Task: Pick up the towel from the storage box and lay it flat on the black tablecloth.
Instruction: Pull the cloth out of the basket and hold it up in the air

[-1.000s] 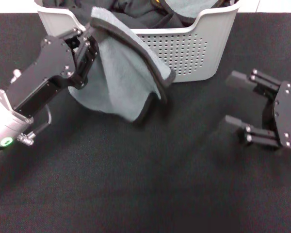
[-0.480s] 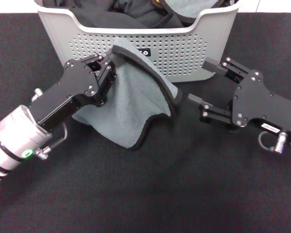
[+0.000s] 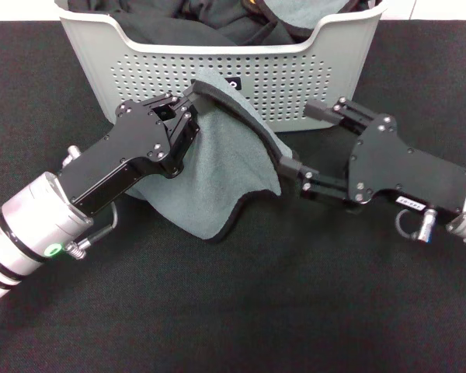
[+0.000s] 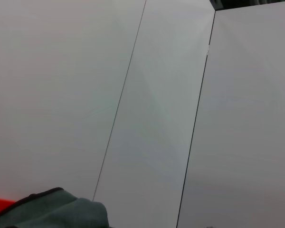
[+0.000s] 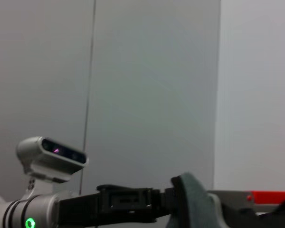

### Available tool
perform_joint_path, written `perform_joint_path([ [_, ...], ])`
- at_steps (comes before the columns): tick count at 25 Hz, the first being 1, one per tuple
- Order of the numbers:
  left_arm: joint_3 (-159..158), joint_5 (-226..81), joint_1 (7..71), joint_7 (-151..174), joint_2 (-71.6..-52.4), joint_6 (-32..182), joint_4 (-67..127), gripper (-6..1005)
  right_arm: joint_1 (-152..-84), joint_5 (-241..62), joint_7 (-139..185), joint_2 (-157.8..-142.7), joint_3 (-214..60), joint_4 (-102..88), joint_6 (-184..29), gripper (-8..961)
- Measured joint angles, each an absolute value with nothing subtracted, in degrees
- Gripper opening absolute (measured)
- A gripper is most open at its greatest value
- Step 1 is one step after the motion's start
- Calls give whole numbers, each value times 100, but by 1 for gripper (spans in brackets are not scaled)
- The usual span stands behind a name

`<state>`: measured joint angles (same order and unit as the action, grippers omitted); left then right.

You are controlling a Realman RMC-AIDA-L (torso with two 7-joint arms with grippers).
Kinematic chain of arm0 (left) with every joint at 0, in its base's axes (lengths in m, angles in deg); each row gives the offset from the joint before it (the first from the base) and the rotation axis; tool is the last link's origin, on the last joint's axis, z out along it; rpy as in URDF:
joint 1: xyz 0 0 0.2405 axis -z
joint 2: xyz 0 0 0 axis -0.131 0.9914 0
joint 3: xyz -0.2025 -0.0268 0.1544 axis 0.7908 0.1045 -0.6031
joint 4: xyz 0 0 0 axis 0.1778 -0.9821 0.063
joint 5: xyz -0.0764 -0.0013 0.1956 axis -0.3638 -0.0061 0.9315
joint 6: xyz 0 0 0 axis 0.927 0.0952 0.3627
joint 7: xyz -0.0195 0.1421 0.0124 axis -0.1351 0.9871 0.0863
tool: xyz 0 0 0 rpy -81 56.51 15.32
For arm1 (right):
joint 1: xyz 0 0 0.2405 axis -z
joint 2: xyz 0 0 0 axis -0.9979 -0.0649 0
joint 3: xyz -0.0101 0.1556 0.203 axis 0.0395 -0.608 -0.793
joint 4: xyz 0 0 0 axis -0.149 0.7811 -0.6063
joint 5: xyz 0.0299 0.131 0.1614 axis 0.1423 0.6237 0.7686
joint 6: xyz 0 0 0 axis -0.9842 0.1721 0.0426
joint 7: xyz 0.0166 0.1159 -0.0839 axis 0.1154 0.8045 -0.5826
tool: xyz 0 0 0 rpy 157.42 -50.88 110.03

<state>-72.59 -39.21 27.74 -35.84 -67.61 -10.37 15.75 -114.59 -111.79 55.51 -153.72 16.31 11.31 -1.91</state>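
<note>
Before the storage box, the left claw clamps the hanging towel; the right claw gapes beside it.

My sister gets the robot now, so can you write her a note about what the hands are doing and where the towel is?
Left gripper: shut on the towel, holding its top edge up in front of the storage box.
Right gripper: open, at the towel's right edge, one finger by the black edging, not gripping yet.
Towel: out of the box, grey-teal face showing, hanging folded and bunched, its lower end down near the black tablecloth.
Done: towel lifted out.
Left: catch the right edge with the right gripper, spread the towel, lay it flat on the tablecloth.
Black garments and another grey-teal cloth stay in the box.
</note>
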Motion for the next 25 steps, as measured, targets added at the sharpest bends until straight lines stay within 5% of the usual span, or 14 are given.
perform_joint_path([
  [25,-7255,-3727,2734,-3539,-6729,-1093,1571,30,-11013,-10923,5545,-15345,1535,1604,-731,778],
])
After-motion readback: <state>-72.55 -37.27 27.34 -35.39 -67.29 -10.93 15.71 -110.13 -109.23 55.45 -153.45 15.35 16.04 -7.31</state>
